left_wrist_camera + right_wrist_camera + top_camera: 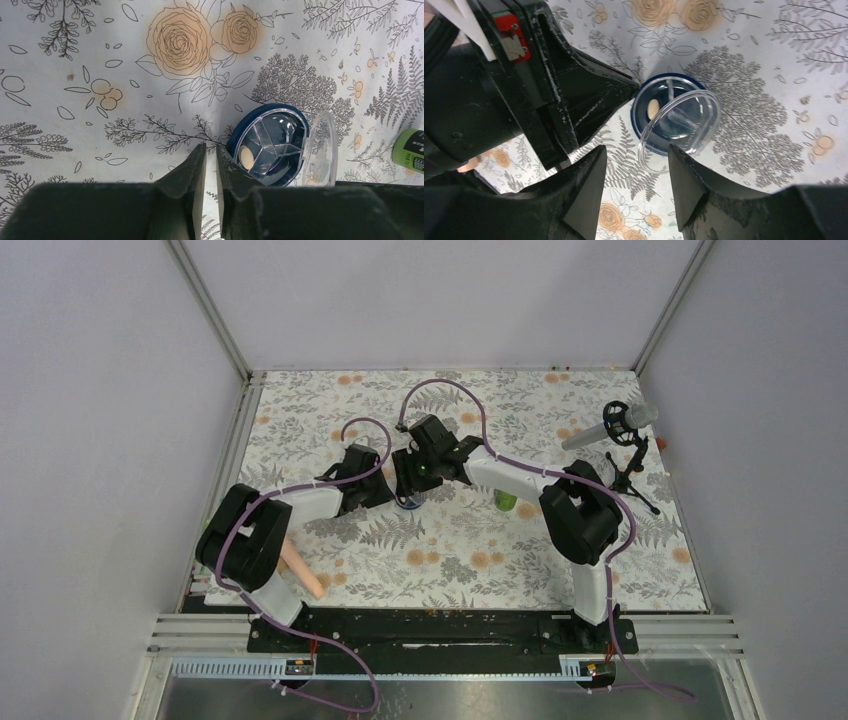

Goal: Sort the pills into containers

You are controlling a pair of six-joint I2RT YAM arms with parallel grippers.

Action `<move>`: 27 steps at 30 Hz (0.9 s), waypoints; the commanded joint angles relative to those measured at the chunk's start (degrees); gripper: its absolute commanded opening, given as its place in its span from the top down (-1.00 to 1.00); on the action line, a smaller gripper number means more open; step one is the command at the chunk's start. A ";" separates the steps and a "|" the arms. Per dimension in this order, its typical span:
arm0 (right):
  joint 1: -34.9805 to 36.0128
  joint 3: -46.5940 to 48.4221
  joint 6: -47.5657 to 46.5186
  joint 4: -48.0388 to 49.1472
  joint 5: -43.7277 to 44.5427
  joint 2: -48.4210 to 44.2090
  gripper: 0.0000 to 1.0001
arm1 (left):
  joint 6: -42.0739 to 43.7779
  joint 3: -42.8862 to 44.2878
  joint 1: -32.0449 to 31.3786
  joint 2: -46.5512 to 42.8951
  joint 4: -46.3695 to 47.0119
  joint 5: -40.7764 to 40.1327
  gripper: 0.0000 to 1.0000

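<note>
**Top view:** both arms converge mid-table (600, 560).
- The left claw (390, 492) and right claw (412, 488) meet over the shallow round dark-blue jar (408, 505), which is mostly hidden under them.
- The bright green cylindrical bottle (505, 500) stands upright near the jar, on its right, beside the right forearm.
- A peach-pink rod (302, 572) lies by the left arm's base, well apart from both containers.

**Left wrist:** the left claw (210, 155) is closed down to a thin slit, with nothing visible in it.
- The jar (270, 145) sits just ahead and to the right of the fingertips. I can't confirm contact from here.
- Its clear round hinged lid (320, 150) stands open on the jar's far-right side.
- One pale oval pill (245, 157) lies in the compartment nearest this claw.
- The bottle (411, 150) is at the frame's right edge.

**Right wrist:** the right claw (636, 152) has its jaws apart and is holding nothing.
- The jar (659, 90) is ahead and to the right of the claw's centreline, just past the fingertips.
- The lid (684, 132) tilts toward this claw and overlaps the jar's near half.
- The pill (653, 107) is uncovered on the left-claw side, with its long axis roughly along this claw's line of sight.
- The left claw's tip (631, 89) looks to be touching the jar's rim.

**My read:**
- One pill is in the jar.
- The right claw is the one facing the jar and lid. The left claw comes in from the side and looks like a brace.
- I can't pick out loose pills against the orange flower print.
</note>
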 commanded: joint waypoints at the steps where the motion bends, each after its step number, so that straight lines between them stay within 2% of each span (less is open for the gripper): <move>1: 0.18 -0.25 2.30 2.48 -1.43 -0.78 -0.13 | -1.56 -1.68 1.27 -2.75 2.98 1.41 0.72; 12: -1.73 -1.75 7.43 5.56 -4.37 3.11 0.15 | -4.49 -4.06 3.12 -5.73 5.87 5.09 0.76; 16: -1.85 -1.87 7.75 5.72 -2.12 4.91 0.19 | -4.95 -5.01 3.45 -5.76 6.44 5.41 0.79; 21: -1.99 -0.31 7.66 3.03 0.18 6.42 0.18 | -5.02 -5.28 3.57 -5.95 5.24 5.25 0.84; 27: -2.21 -0.65 7.63 3.07 0.38 2.46 0.14 | -5.37 -5.47 3.63 -8.44 5.05 4.43 0.82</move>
